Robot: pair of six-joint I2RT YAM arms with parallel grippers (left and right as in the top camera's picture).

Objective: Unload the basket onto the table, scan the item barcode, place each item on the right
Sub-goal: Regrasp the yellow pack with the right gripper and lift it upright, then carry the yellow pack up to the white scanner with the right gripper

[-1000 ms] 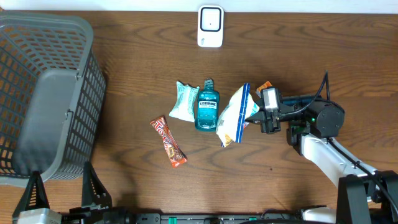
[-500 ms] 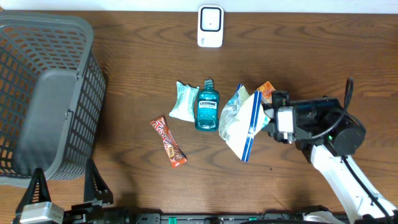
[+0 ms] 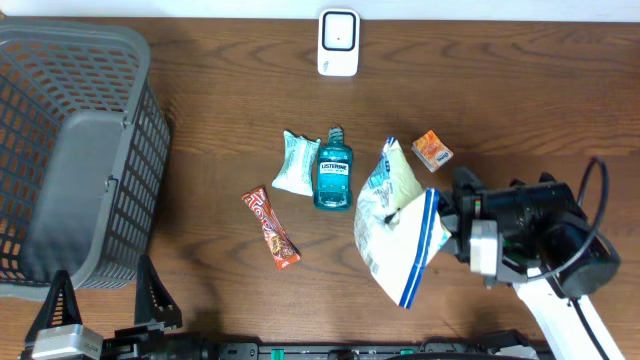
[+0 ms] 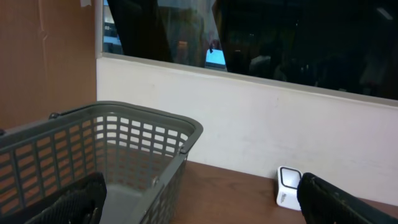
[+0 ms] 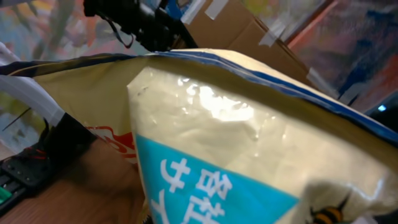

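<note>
Overhead, the grey basket (image 3: 150, 120) fills the left side. The big snack bag (image 3: 395, 235) hangs lifted at right-centre, its blue edge pinched tight in the right gripper (image 3: 445, 218). The left gripper (image 4: 202, 208) stands wide and empty near the basket. The scanner (image 3: 338, 42) sits at the far edge, well apart from the bag. No barcode shows, so I'd judge the bag needs turning until its printed code faces the scanner window. It looks floppy, so that move should be slow.

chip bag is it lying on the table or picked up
Picked up: the right claw is shut on the edge of the chip bag, which hangs tilted from it rather than lying flat.
</note>
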